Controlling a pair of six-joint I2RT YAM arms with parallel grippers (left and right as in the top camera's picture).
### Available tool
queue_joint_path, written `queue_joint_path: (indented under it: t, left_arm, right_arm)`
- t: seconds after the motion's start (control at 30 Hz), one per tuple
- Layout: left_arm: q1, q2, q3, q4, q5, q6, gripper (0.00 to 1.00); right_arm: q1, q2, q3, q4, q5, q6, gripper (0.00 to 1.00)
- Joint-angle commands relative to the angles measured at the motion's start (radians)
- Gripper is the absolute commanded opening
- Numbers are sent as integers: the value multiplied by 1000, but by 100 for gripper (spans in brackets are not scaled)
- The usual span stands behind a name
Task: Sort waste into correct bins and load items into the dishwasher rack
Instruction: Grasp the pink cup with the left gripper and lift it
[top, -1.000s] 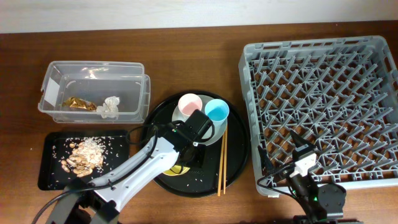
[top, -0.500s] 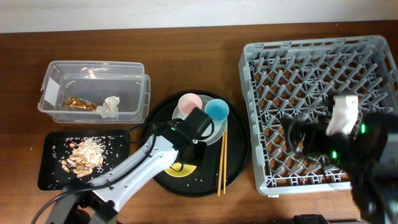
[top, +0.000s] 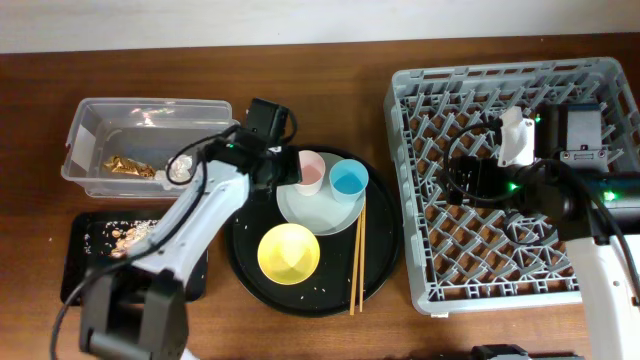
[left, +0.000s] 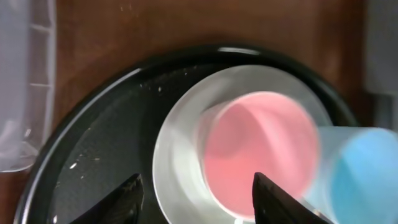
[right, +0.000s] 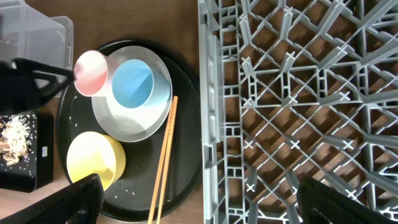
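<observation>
left end effector (left: 199, 198) hangs half-parted and empty right over the pink cup (left: 258, 152), which sits mouth up on the grey-white plate (left: 177, 155). blue cup (left: 360, 168) is just to its right. chopsticks (top: 357, 258) lie further right, long axis near-to-far on the round black tray (top: 385, 250). right end effector (right: 199, 186) gapes wide above the rack (right: 207, 74) edge. dark wooden worktop (top: 320, 70), pale wall behind. a second ago the left arm covered the yellow bowl (top: 289, 253); now it's in plain sight.
</observation>
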Motion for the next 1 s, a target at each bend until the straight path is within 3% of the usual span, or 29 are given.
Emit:
queue_joint_path:
  t: [0.0,0.07,0.13,0.17,0.33,0.43,0.6,0.73,0.8,0.9,0.93,0.97]
  left_arm:
    - [1,56,11,26,52,-7,49]
    - [1,82,11,38,51,-7,40]
    - [1,87,11,58,51,-7,19]
    - [1,87,11,72,51,-7,16]
    - [-10,89,7,75,37,-7,15]
    - [-29,97,7,75,9,-7,1]
    - [1,69,21,63,-11,-7,0]
    - [97,-91,156,-77,9,-6,0]
    - [164,-187,220,-175,175,23,0]
    - [243,-297,227,-185,752,171,0]
    - [250,-312,227,-183,937,196,0]
    - [250,-314,227,-183,1029,209,0]
  right_arm:
    - [-6,0,15,-4,9,-18,98]
    - [-6,0,15,-3,9,-17,98]
    - [-6,0,15,-3,9,-17,98]
    - [-6,0,15,-4,9,-17,98]
    - [-6,0,15,-4,9,-17,98]
    - [-6,0,15,-3,9,-18,98]
    - [-6,0,15,24,9,-17,98]
    - [-6,0,36,41,-64,-100,98]
    - [-6,-1,39,43,-247,-175,98]
    - [-6,0,39,41,-719,-383,98]
    - [-6,0,39,45,-799,-405,98]
    - [-6,0,39,51,-826,-404,98]
